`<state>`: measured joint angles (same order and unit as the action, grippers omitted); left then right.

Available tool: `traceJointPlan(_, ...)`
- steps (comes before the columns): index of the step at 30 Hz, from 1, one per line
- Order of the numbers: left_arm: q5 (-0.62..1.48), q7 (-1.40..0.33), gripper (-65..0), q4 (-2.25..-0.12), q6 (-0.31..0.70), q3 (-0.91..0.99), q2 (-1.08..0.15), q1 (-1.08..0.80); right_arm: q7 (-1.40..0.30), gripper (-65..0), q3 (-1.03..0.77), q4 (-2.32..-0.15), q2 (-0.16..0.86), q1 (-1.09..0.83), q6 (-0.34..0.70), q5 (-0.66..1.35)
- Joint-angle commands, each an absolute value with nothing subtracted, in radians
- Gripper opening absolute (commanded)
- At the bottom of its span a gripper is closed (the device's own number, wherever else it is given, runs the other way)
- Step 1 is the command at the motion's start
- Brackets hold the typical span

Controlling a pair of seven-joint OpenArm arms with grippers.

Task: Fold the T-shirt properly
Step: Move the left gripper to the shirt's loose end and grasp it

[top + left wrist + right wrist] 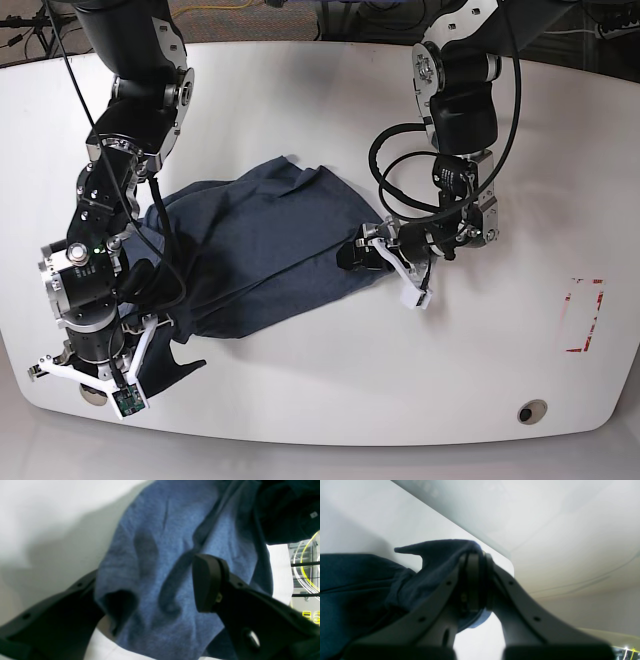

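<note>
The T-shirt (pixel 260 250), dark heathered navy, lies crumpled on the white table (pixel 480 370), left of centre. My left gripper (pixel 384 272) stands open at the shirt's right edge. In the left wrist view its jaws straddle a rumpled fold of the T-shirt (pixel 160 555), with one black pad (pixel 206 582) over the cloth and the other finger (pixel 62 610) beside it. My right gripper (pixel 475 580) is shut on a bunched edge of the T-shirt (pixel 437 555), lifted well off the table at the shirt's near-left corner. Neck, tag and lettering are hidden.
A red rectangular outline (pixel 583 315) is marked on the table at the right. A small round fitting (pixel 532 411) sits near the front edge. Cables (pixel 250 10) run behind the table's far edge. Both arm columns rise from the back.
</note>
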<state>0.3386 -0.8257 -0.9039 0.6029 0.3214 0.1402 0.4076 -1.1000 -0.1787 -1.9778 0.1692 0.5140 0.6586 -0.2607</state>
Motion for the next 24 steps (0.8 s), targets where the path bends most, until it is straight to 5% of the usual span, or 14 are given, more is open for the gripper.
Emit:
traceJointPlan(1,0.302,-0.866,-26.1,-0.905,0.590,0.320,0.137,0.417,-1.075,-65.0,-0.180,-1.994,0.177,0.545,0.654,-0.262)
traceJointPlan(4,0.302,-0.866,-32.1,-0.905,0.588,0.320,0.137,0.417,-1.075,-65.0,-0.180,-1.994,0.177,0.545,0.654,-0.262)
traceJointPlan(9,0.302,-0.846,-65.0,-0.905,0.549,0.320,0.137,0.420,-1.075,-65.0,-0.180,-1.994,0.177,0.544,0.654,-0.262)
traceJointPlan(24,0.309,-0.828,-65.0,-0.977,0.504,0.326,0.133,0.421,-1.075,-65.0,-0.180,-1.994,0.176,0.544,0.654,-0.262)
